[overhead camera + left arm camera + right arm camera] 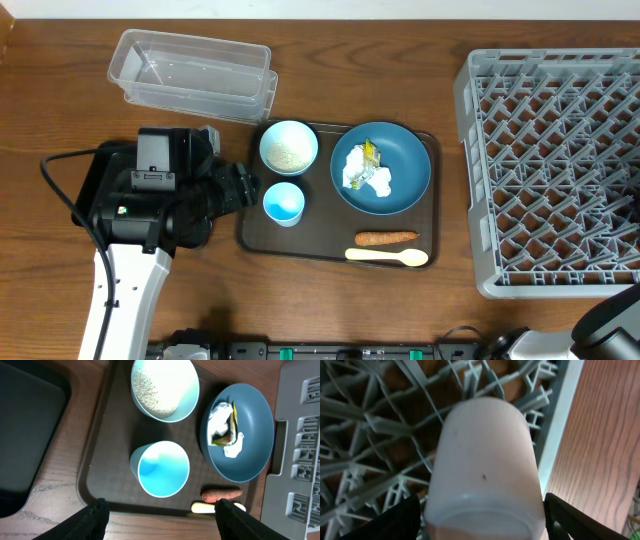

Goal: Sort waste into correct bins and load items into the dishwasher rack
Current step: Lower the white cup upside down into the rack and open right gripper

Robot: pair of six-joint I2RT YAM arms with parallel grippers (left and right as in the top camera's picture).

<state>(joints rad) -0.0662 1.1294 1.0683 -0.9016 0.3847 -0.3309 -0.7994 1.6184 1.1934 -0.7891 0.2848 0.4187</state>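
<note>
Pink cup (485,470) fills right pincer (481,510), grip unclear, above rack (380,425); left pincer (162,506) wide.

A robot lab bench staged as a kitchen clean-up station: a wood-grain surface (60,100) carries a dishwasher rack (550,150), a tray (330,235) of dirty dishes (405,150) and a cabled robot arm (140,200).

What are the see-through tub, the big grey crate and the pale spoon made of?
The clear rectangular tub looks like glossy plastic: see-through walls, glinting rim. The large light-grey lattice crate seems moulded matte plastic, with uniform ribs. The cream spoon could be plastic or pale wood; too small to tell.
</note>
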